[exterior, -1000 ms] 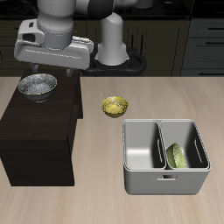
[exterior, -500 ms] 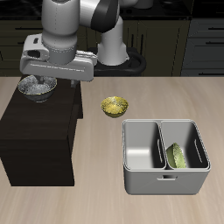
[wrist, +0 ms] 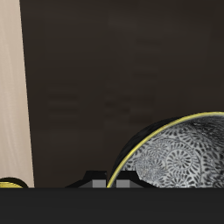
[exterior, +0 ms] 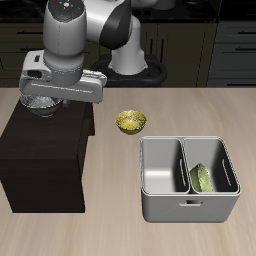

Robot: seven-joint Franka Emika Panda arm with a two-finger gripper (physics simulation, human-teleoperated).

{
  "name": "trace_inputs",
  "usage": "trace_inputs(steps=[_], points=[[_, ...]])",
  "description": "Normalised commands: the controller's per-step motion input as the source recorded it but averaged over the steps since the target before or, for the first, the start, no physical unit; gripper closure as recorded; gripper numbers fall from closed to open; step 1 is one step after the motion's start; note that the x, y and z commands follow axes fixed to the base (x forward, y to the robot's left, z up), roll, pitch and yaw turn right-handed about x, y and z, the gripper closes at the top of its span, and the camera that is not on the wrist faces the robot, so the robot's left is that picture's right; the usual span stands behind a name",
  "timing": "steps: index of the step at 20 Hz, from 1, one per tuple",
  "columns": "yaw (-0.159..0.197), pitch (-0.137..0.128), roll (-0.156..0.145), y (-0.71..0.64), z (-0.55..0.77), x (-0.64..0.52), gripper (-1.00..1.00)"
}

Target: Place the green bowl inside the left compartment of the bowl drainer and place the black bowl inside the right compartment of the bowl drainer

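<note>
The bowl drainer [exterior: 189, 180] sits on the tabletop [exterior: 120, 225] nearest the front edge. The green bowl [exterior: 203, 177] lies tilted in one of its wells. Farther back stands a yellow bowl [exterior: 130, 121]. Beyond, on a dark cabinet [exterior: 45, 150], the black bowl [wrist: 185, 156] sits beneath the pincer [exterior: 45, 100]; its jaw state cannot be determined.

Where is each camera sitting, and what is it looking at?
Exterior view: sits in front and above, looking down at the light wooden table, the dark wooden block, the grey metal bowl drainer and the white robot arm.
Wrist view: rides on the gripper, looking straight down at the dark block and the wide black bowl with a silvery speckled inside; only dark gripper parts show.
Shared: the black bowl, block and table.
</note>
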Motion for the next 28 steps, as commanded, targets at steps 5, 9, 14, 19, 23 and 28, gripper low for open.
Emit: trace_inputs(steps=[5, 9, 14, 19, 23, 28], points=[[0.006, 0.003, -0.004, -0.02, -0.01, -0.04, 1.0], [0.005, -0.028, 0.016, 0.13, 0.23, -0.13, 1.0], [0.007, -0.041, 0.054, 0.28, 0.34, -0.14, 1.0], [0.019, -0.053, 0.061, 0.39, 0.35, -0.12, 1.0], [-0.006, -0.033, 0.021, 0.39, 0.29, 0.03, 1.0], [-0.002, -0.004, 0.02, 0.16, 0.08, 0.07, 1.0]])
